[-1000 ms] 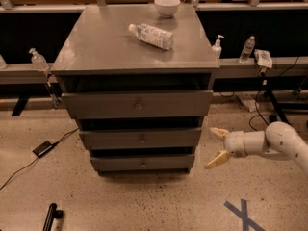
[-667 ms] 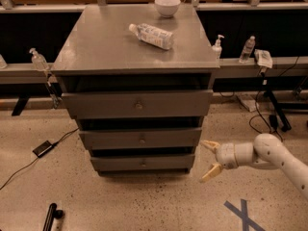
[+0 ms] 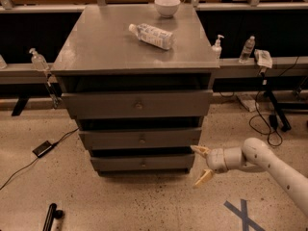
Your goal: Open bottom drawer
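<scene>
Gripper (image 3: pixel 201 165) sat low, just off the bench's (image 3: pixel 96 42) front-right bottom corner, level with the right end of the bottom drawer (image 3: pixel 120 163) and not touching it. Its fingers were spread apart, one tip above the other, with nothing between them. The mouth faced left toward the drawer front.

The bottom drawer was the slimmest of the three grey fronts, lowest on the bench's front face, directly under the middle drawer (image 3: pixel 110 139). It looked shut. Its knob (image 3: pixel 143 163) sat mid-front, well left of the gripper.

The arm (image 3: pixel 269 162) came in from the frame's lower right, rose to a rounded joint, then ran roughly level leftward to the wrist. My read: it was kept low and sideways to reach knob height near the floor, with the fingers pre-opened to close around the knob. It hadn't lined up yet and needed to move left along the front edge.

On the bench top, a bottle (image 3: pixel 151 35) lay on its side toward the back-right and a bowl (image 3: pixel 167 6) sat at the back edge. Neither was in the way.
</scene>
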`<state>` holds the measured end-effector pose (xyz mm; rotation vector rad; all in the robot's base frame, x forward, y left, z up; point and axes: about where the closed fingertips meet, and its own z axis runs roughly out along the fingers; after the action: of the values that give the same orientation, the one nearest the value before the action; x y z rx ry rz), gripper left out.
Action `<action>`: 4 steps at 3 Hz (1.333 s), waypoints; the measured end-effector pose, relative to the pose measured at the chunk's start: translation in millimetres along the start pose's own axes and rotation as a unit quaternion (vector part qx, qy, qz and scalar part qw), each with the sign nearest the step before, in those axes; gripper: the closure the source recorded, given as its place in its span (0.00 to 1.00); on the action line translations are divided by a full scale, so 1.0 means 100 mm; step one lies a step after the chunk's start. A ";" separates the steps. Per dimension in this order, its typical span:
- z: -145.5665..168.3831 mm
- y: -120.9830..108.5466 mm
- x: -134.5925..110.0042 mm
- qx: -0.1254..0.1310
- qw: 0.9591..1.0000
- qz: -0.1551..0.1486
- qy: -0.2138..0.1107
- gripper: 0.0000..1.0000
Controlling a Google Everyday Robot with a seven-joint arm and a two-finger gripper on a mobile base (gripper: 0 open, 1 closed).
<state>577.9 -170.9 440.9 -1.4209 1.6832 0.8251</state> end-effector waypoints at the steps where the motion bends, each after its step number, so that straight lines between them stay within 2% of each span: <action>1: 0.32 -0.07 0.16 -0.011 1.000 -0.019 0.004 0.00; 2: 0.85 -0.34 0.56 0.004 0.998 -0.067 0.000 0.00; 3: 1.09 -0.49 0.76 0.004 0.996 -0.089 0.025 0.00; 4: 1.28 -0.62 1.00 0.004 0.993 -0.098 0.061 0.00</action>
<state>649.8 -120.6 291.0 -1.6287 1.6028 0.6336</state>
